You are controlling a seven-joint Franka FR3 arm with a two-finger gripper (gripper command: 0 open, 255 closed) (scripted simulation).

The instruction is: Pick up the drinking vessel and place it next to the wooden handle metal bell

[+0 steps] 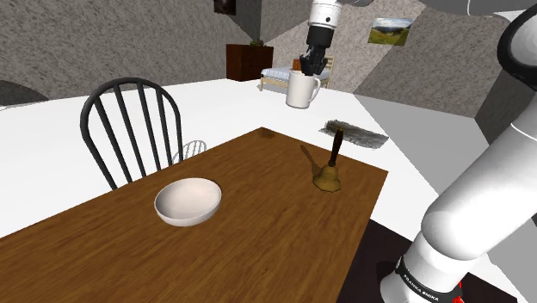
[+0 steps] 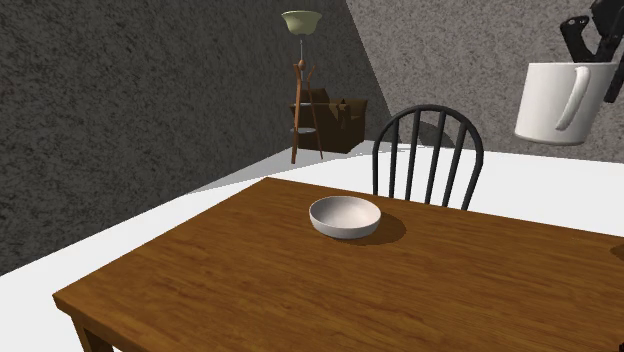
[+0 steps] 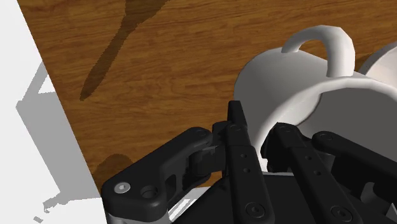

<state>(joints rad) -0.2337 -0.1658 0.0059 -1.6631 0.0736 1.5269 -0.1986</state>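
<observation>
- The black gripper (image 1: 311,65) hung from the white arm (image 1: 482,185) above the far side of the table, pointing down.
- In the wrist view its fingers (image 3: 236,137) were clamped on the rim of a white mug (image 3: 299,89) — one finger outside the wall, the other inside the cup.
- The mug hung in the air, clear of the wooden table (image 1: 258,250) and roughly upright. Its handle faced the shoulder view's right.
- In the wrist view, wood grain lay below the mug and the table's edge was close by, with white floor beyond it.
- The bell (image 1: 328,172) stood on the table below the mug and nearer the shoulder camera, close to the table's edge on that view's right. It had a brass-coloured body and a dark handle leaning a little, and it was well apart from the mug.
- A white bowl (image 1: 188,202) sat on the table to the shoulder view's left of the bell, apart from it.
- A dark spindle-back chair (image 1: 133,129) stood against the table's side, behind the bowl.
- On the white floor past the table lay a grey mat (image 1: 354,133).
- Farther back, in the second exterior view, a floor lamp (image 2: 300,60) stood by a brown armchair (image 2: 340,118) against the grey wall.
</observation>
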